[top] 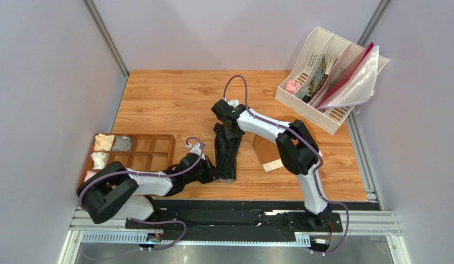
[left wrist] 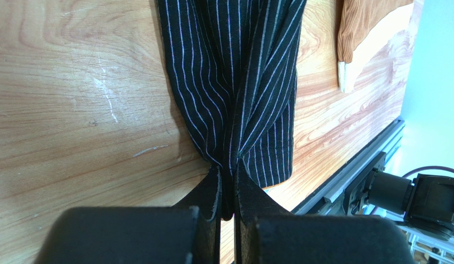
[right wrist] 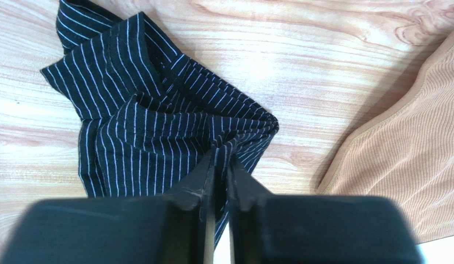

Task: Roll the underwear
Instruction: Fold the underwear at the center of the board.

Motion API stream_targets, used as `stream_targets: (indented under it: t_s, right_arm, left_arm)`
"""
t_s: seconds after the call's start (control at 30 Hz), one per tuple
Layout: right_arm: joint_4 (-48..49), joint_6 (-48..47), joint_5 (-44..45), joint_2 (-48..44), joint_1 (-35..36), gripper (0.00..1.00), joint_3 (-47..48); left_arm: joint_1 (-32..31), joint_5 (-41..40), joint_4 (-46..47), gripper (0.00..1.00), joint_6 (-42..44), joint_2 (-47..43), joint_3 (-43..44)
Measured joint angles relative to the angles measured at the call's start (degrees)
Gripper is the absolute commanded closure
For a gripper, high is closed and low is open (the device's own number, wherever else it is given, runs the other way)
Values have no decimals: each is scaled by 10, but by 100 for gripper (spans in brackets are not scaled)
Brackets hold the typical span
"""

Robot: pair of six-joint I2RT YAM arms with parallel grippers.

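Note:
The underwear is black with fine pale stripes and lies as a long folded strip in the middle of the wooden table. My left gripper is at its near end. In the left wrist view the left gripper is shut on a pinch of the underwear, which fans out away from the jaws. My right gripper is at the far end. In the right wrist view the right gripper is shut on a bunched corner of the underwear.
Plain brown briefs with a cream waistband lie just right of the strip, also visible as brown briefs in the right wrist view. A wooden compartment tray holding rolled items sits at the left. A white file rack stands at the back right.

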Motion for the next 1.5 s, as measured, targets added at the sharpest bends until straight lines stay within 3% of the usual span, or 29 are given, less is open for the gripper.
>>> stream_targets:
  t_s: [0.27,0.63,1.0,1.03,1.13,1.17,1.2,1.37,1.5]
  right_arm:
    - [-4,-4,2,0,6,100,10]
    - [-21,-9,6,1,42,100,98]
    - [-29,-13,5,61,66,99,158]
    - [-28,-14,5,67,66,96,161]
    - [-27,-18,-2,79,66,70,163]
    - [-25,-22,-8,82,66,55,163]
    - [-23,-22,-14,83,66,50,164]
    - [3,-41,-70,84,59,44,168]
    - [29,-56,-102,63,47,47,146]
  left_arm:
    - [0,1,1,100,0,0,0]
    - [0,2,3,100,0,-7,-7]
    - [0,1,-1,100,-2,-24,-19]
    - [0,1,-3,100,-2,-26,-20]
    - [0,1,-10,100,-3,-34,-23]
    - [0,0,-14,100,-3,-37,-23]
    - [0,1,-15,100,-3,-40,-24]
    - [0,1,-26,100,-10,-61,-36]
    - [0,-1,-50,100,-14,-86,-42]
